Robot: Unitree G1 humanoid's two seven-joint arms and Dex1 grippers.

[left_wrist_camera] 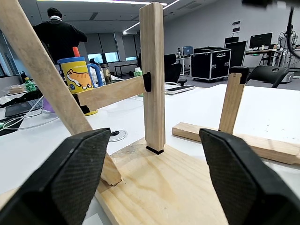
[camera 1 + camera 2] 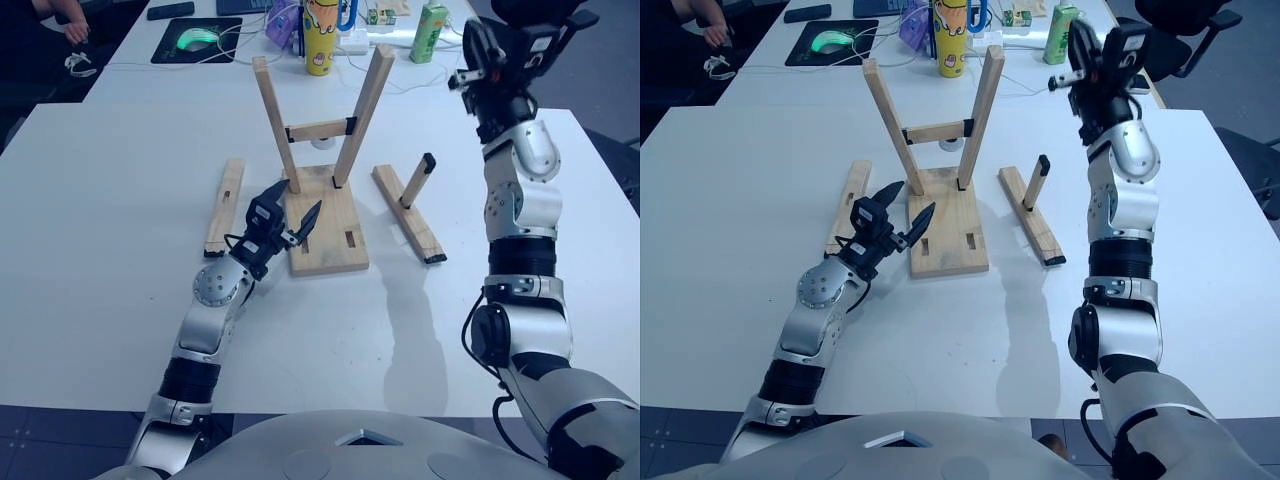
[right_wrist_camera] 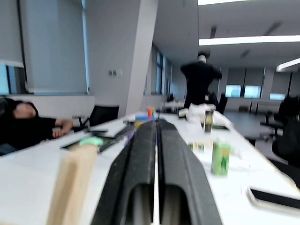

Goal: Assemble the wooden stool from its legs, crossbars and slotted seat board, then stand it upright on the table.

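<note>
The slotted seat board (image 2: 330,240) lies flat mid-table. Two legs joined by a crossbar (image 2: 320,130) stand in its far slots, leaning apart. A loose leg (image 2: 225,205) lies left of the board. To the right lies another leg (image 2: 408,215) with a short crossbar (image 2: 418,180) sticking up from it. My left gripper (image 2: 302,194) is open at the board's near-left corner, its pads (image 1: 65,183) well short of the standing legs' feet, holding nothing. My right gripper (image 2: 468,60) is raised high at the far right, shut and empty, beside the green carton.
Behind the stool parts stand a yellow mug (image 2: 320,35) and a green carton (image 2: 430,30), with cables around them. A black mouse pad with a green mouse (image 2: 197,40) lies at the far left. Bare white table (image 2: 120,200) spreads left, right and in front of the board.
</note>
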